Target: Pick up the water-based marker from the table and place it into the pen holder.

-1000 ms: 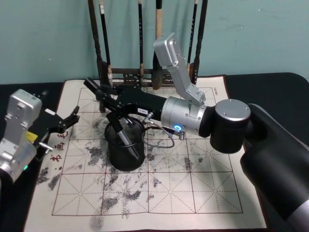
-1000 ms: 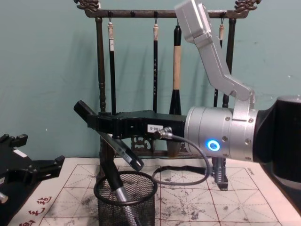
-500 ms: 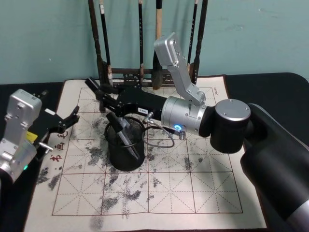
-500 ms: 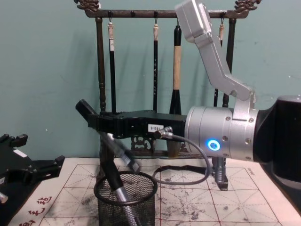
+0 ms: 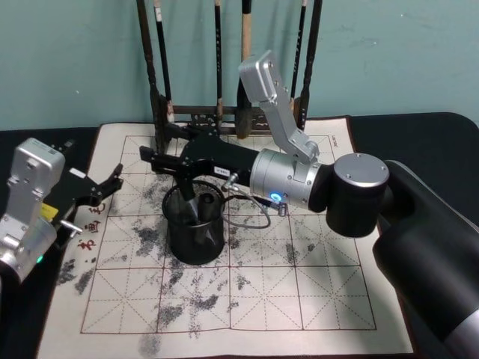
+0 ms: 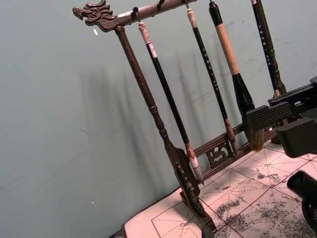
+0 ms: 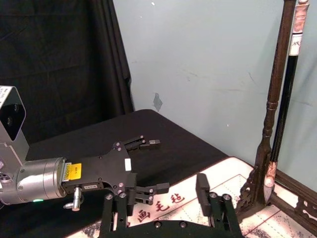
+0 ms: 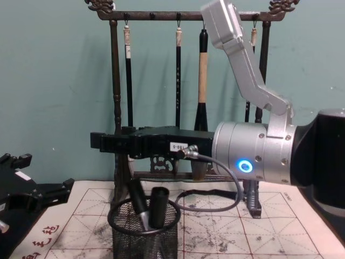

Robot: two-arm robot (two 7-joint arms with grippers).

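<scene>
Surface: cream calligraphy felt mat (image 5: 299,299), red grid, ink-stained, on a black worktop (image 5: 419,127).
Room: teal wall; dark carved wooden brush rack (image 8: 116,108) at the mat's far edge.
Pen holder: black wire-mesh cylindrical cup (image 5: 194,235), left of mat centre.
Marker: dark water-based marker (image 8: 157,208) standing in the cup beside another pen; lower part hidden by mesh.
Right gripper (image 5: 153,158): above the cup, fingers spread, empty.
Left gripper (image 5: 112,182): at the mat's left edge, fingers apart, empty.
</scene>
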